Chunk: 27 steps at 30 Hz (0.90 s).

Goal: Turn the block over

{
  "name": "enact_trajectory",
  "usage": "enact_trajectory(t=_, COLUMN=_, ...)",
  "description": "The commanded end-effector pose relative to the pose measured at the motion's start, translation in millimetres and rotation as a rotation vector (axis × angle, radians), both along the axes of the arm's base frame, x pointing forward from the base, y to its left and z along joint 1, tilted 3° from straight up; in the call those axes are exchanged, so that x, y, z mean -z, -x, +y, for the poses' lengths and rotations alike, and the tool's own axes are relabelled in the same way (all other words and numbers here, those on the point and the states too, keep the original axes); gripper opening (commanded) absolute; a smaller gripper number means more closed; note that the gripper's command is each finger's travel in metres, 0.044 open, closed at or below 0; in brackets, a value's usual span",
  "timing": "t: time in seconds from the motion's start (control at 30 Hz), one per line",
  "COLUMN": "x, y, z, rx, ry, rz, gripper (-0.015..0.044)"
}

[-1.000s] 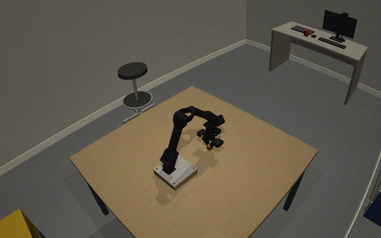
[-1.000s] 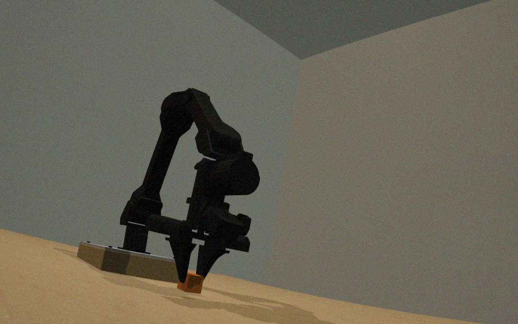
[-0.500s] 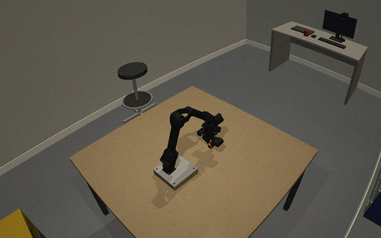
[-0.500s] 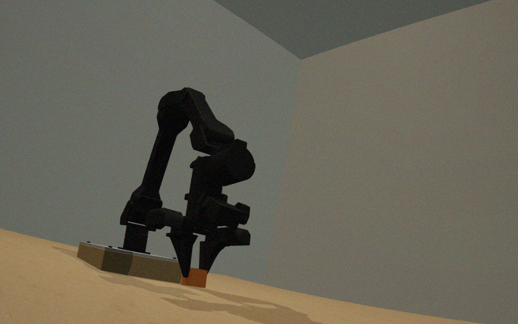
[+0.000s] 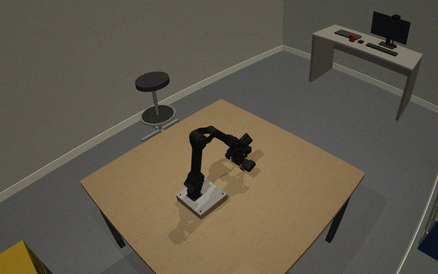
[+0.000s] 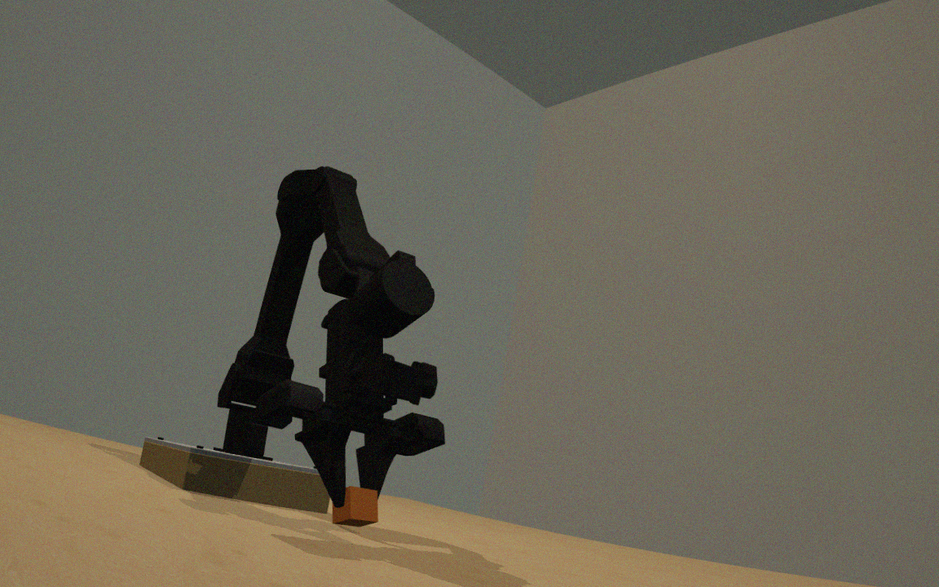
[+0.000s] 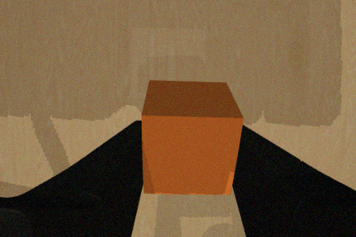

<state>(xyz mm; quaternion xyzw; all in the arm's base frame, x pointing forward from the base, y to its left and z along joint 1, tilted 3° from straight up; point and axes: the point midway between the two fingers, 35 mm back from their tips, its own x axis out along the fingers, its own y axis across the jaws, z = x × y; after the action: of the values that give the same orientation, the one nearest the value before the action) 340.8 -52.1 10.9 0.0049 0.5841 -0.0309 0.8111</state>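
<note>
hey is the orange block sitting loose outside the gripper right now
No, the orange block is held between the two fingers of the gripper, one pressed against each side.

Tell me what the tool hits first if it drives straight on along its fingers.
Most likely the wooden tabletop. The tool points down at it, and the orange block between its fingers would touch first. The remaining gap is unclear.
</note>
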Motion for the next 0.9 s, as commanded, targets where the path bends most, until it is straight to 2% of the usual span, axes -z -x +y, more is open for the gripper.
enact_trajectory(t=0.0, x=-1, y=1, z=0, rx=-0.008, ry=0.004, rz=-0.073, gripper=0.0)
enact_trajectory(t=0.4, x=-2, y=5, z=1, rx=-0.013, ry=0.013, rz=-0.177, gripper=0.0)
enact_trajectory(t=0.87, x=24, y=-7, z=-2, rx=-0.013, ry=0.018, rz=-0.37, gripper=0.0)
